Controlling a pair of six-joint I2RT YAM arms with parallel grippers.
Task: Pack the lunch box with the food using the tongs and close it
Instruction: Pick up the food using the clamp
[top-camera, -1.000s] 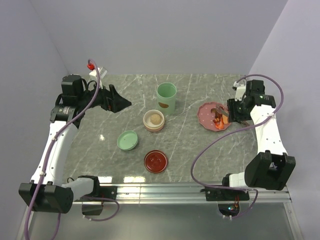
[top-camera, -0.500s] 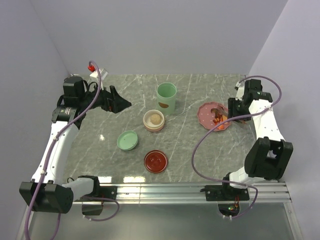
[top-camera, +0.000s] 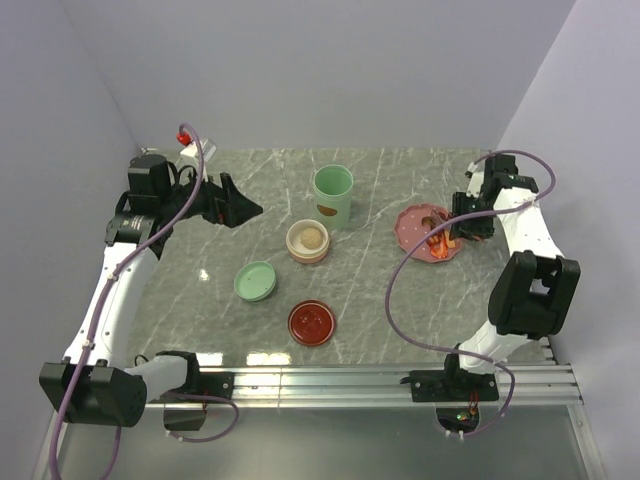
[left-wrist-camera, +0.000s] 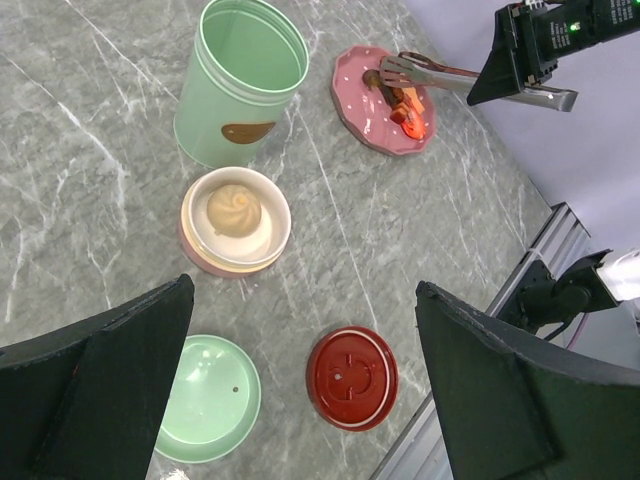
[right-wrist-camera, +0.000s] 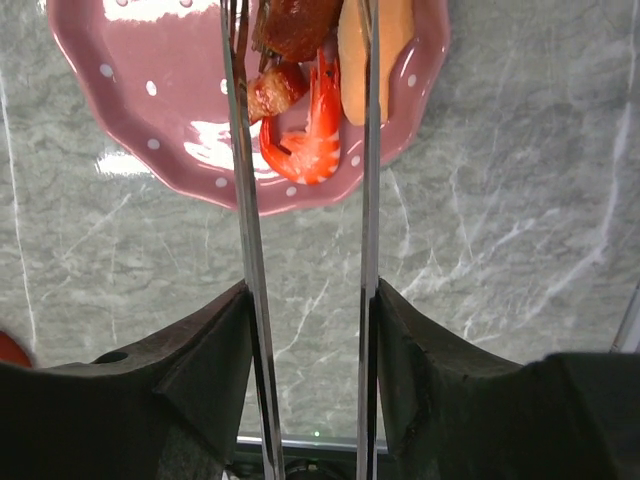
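Observation:
The pink plate (top-camera: 415, 232) (right-wrist-camera: 150, 120) carries the food: a red shrimp (right-wrist-camera: 305, 145), reddish-brown chunks (right-wrist-camera: 296, 25) and an orange piece (right-wrist-camera: 385, 40). My right gripper (top-camera: 465, 226) (right-wrist-camera: 310, 290) is shut on the silver tongs (right-wrist-camera: 246, 210) (left-wrist-camera: 440, 72). Their two arms reach over the plate, either side of the brown chunks. The lunch box stands in parts: a tall green container (top-camera: 332, 196), a pink tier with a dumpling (top-camera: 308, 240), a green lid (top-camera: 256, 281) and a red lid (top-camera: 312, 323). At far left my left gripper (top-camera: 243, 209) (left-wrist-camera: 305, 290) hangs open above the table, holding nothing.
The grey marble table (top-camera: 380, 300) ends at a metal rail (top-camera: 330, 378) at the near edge. Walls close in on the left, back and right. The right arm's purple cable (top-camera: 400, 290) loops over the table beside the plate.
The right arm's elbow has swung in toward the plate, while its gripper and the tongs stay over the food. The left arm has barely moved.

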